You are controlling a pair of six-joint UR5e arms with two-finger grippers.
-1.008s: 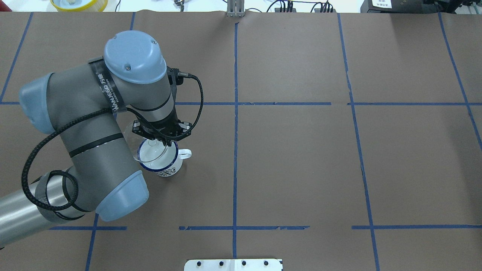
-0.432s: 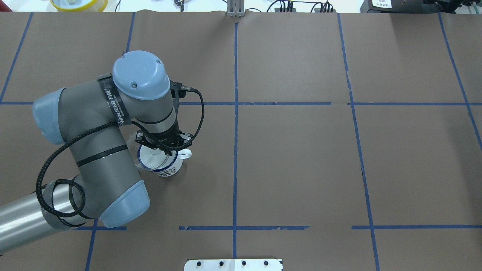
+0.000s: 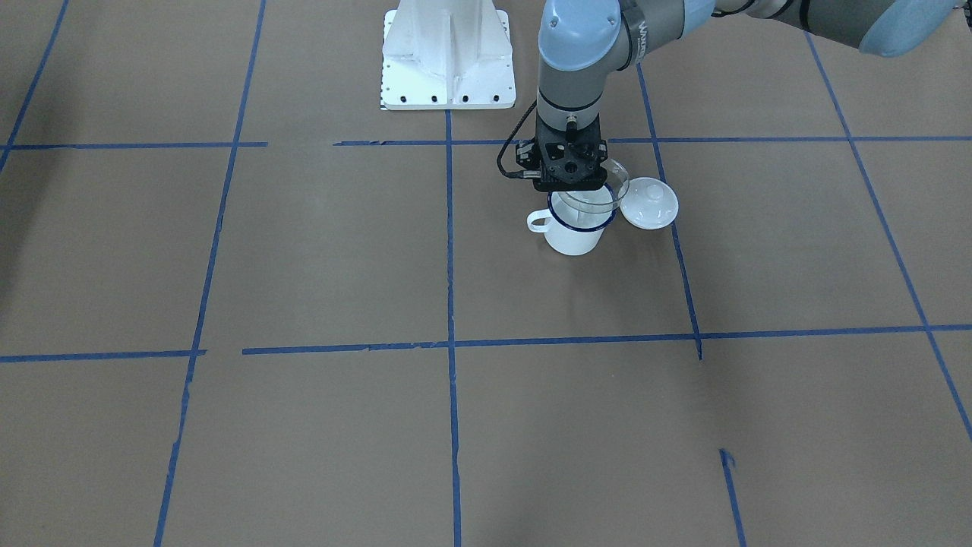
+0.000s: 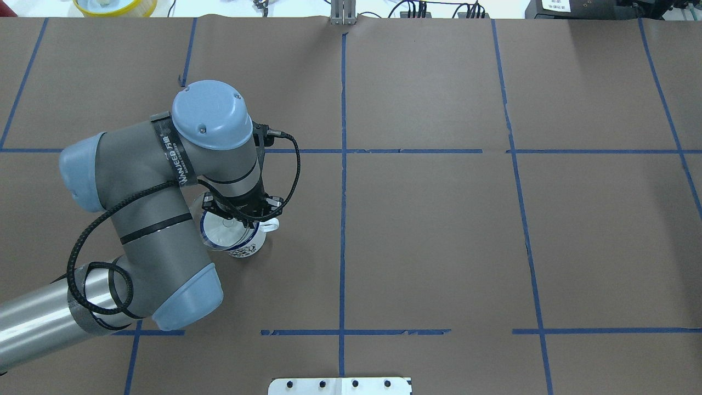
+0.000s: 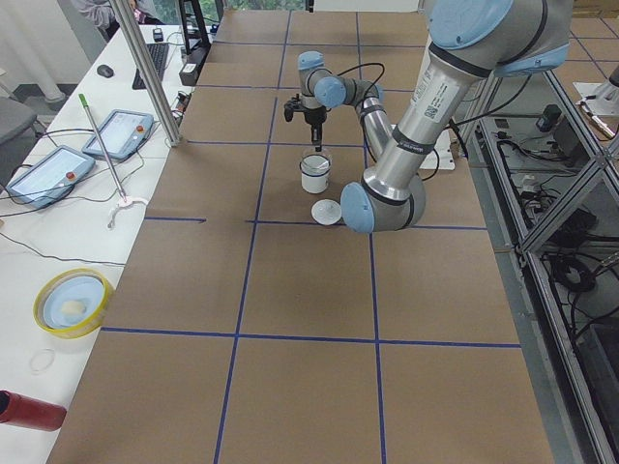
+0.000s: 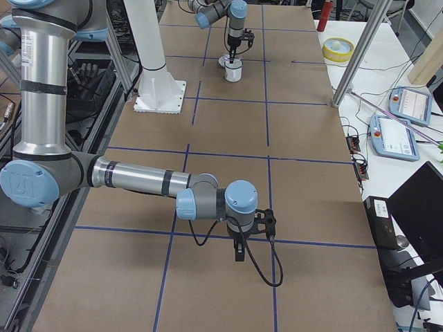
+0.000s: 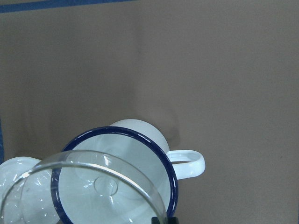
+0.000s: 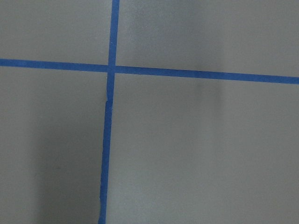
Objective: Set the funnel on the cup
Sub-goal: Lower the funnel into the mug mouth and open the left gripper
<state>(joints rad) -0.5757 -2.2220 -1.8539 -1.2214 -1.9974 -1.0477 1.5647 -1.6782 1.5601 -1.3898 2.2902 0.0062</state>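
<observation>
The cup (image 3: 575, 234) is a white enamel mug with a dark blue rim, upright on the brown table, and it also shows in the overhead view (image 4: 241, 245). My left gripper (image 3: 569, 184) is shut on the rim of the clear funnel (image 3: 610, 194) and holds it over the mug's mouth, offset toward the lid side. In the left wrist view the funnel's rim (image 7: 93, 161) overlaps the mug's rim (image 7: 117, 133). My right gripper (image 6: 239, 254) hangs above bare table far from the mug, and I cannot tell whether it is open or shut.
A round white knobbed lid (image 3: 649, 203) lies on the table right beside the mug. The white robot base plate (image 3: 448, 53) stands behind. A yellow bowl (image 4: 115, 5) sits off the table's far left corner. Blue tape lines cross the brown surface.
My left arm has lowered. The funnel now sits closer over the mug's mouth than a second ago.
</observation>
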